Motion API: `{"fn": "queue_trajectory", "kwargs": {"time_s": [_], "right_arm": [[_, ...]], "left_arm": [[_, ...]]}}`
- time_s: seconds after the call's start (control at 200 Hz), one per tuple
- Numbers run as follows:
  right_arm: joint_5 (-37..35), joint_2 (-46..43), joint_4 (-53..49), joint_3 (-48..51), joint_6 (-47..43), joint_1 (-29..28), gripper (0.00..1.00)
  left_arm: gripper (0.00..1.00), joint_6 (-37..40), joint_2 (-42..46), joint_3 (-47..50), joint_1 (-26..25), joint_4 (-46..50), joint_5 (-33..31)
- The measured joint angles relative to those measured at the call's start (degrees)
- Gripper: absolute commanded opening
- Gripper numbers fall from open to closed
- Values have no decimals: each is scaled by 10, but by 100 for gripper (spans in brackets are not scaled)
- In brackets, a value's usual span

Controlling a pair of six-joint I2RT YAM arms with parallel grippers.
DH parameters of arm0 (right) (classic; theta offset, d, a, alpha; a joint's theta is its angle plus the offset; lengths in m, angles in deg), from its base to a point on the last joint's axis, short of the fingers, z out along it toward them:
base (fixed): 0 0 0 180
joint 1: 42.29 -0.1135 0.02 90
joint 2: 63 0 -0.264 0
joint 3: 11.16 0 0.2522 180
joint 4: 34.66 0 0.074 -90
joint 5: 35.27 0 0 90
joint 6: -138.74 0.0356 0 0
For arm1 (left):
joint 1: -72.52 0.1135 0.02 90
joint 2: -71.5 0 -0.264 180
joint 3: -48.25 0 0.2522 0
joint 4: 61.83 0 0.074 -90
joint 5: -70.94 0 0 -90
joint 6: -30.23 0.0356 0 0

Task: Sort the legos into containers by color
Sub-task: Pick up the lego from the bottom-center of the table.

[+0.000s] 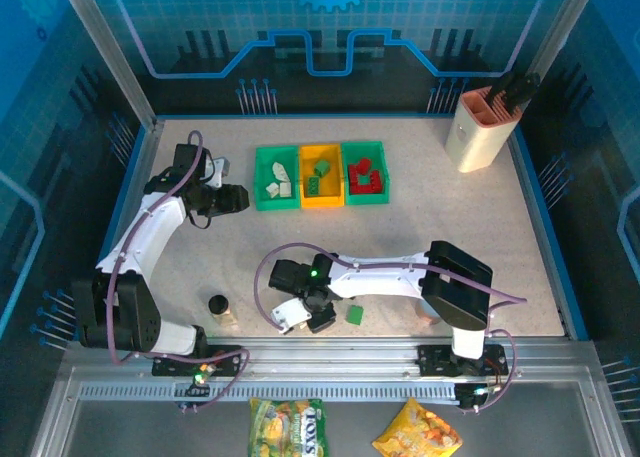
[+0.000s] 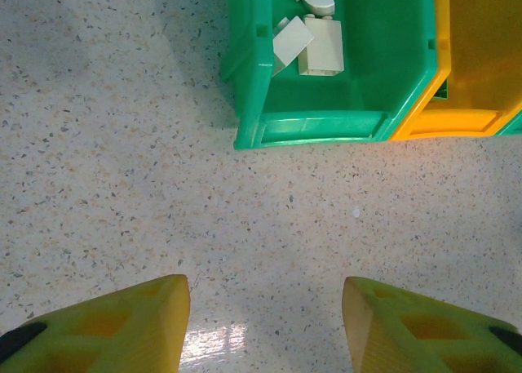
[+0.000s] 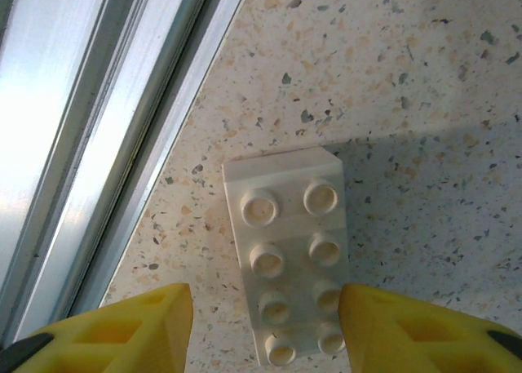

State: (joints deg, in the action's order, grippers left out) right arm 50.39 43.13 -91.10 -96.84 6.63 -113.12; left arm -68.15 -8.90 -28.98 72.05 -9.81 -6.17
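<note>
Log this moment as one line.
left hand: open, empty, near green bin | right hand: open, straddling cream brick | loose: green brick

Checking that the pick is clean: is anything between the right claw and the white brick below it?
Nothing visible. The right claw hangs open straight over the white brick, whose near end sits in the gap, with bare table around it.

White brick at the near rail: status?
Right gripper open, straddling white brick. Left gripper open, empty, near green bin. Green brick loose nearby.
</note>
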Motion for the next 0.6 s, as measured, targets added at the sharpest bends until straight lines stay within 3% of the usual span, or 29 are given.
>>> {"fn": "queue_trajectory", "kwargs": {"time_s": [0.6], "right_arm": [[-3, 27, 13, 0, 2, 0, 48]], "left_arm": [[53, 0, 0, 0, 0, 0, 0]]}}
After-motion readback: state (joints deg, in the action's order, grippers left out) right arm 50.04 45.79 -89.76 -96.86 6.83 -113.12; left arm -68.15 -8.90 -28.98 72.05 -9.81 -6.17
